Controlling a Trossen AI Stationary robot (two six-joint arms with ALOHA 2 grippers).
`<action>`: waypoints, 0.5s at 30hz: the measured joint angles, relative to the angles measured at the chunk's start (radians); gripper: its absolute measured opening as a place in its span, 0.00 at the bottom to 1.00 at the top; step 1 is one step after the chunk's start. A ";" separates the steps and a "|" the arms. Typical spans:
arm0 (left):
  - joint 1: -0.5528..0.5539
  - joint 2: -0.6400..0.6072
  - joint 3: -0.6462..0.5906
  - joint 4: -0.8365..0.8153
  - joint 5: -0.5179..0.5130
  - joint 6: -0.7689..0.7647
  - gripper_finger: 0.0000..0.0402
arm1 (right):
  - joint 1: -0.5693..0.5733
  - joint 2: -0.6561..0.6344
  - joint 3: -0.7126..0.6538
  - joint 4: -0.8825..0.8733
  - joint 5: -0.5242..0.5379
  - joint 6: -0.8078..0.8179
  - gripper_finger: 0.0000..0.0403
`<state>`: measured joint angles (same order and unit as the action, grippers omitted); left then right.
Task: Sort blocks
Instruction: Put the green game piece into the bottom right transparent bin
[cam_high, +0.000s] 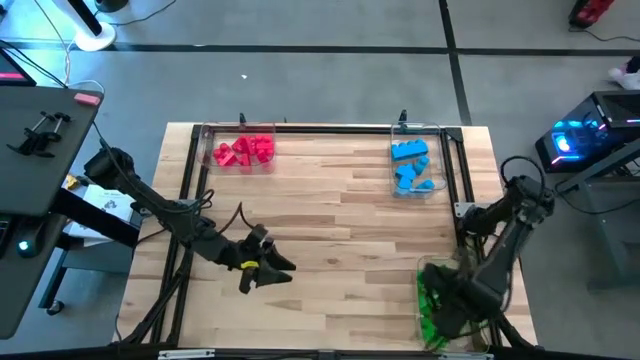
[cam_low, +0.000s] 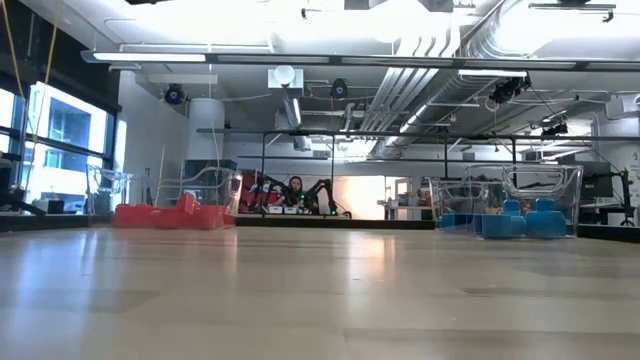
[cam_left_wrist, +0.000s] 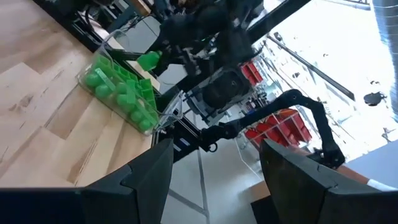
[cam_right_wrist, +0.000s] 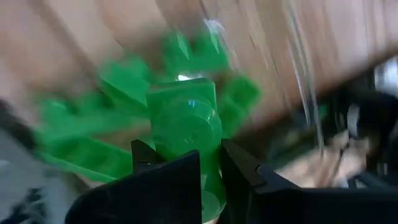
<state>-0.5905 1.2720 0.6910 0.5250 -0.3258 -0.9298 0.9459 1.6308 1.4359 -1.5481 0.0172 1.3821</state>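
Note:
Green blocks (cam_high: 430, 312) fill a clear tray at the table's near right corner, also seen as green blocks (cam_left_wrist: 121, 93) in the left wrist view. Red blocks (cam_high: 244, 151) lie in a tray at the far left and blue blocks (cam_high: 411, 166) in a tray at the far right. My right gripper (cam_right_wrist: 211, 171) hangs over the green tray, shut on one green block (cam_right_wrist: 185, 121). My left gripper (cam_left_wrist: 214, 186) is open and holds nothing. It hovers over the near middle of the table as left gripper (cam_high: 276, 268), pointing toward the green tray. My right gripper pinches a green block between its two fingers (cam_right_wrist: 171, 177), which come from above. The block's studded face (cam_right_wrist: 186, 127) shows just past the fingertips. The left wrist view shows this block (cam_left_wrist: 149, 60) lifted clear above the blocks in the tray.
A black frame (cam_high: 190, 200) runs along the table's left, far and right sides. The bare wood (cam_high: 330, 220) between the three trays is open. In the low view the red tray (cam_low: 170, 213) and the blue tray (cam_low: 520, 220) stand at the far edge.

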 joint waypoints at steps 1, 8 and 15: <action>0.002 0.000 0.000 0.001 0.000 0.000 0.57 | 0.023 -0.011 -0.040 0.005 -0.024 0.048 0.00; 0.022 0.000 0.000 0.003 0.000 -0.001 0.57 | 0.084 -0.095 -0.205 0.161 -0.075 0.286 0.03; 0.061 0.000 0.000 0.028 0.000 -0.010 0.57 | 0.083 -0.156 -0.212 0.169 -0.073 0.261 0.28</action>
<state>-0.5298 1.2720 0.6910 0.5527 -0.3256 -0.9401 1.0294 1.4746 1.2243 -1.3794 -0.0562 1.6434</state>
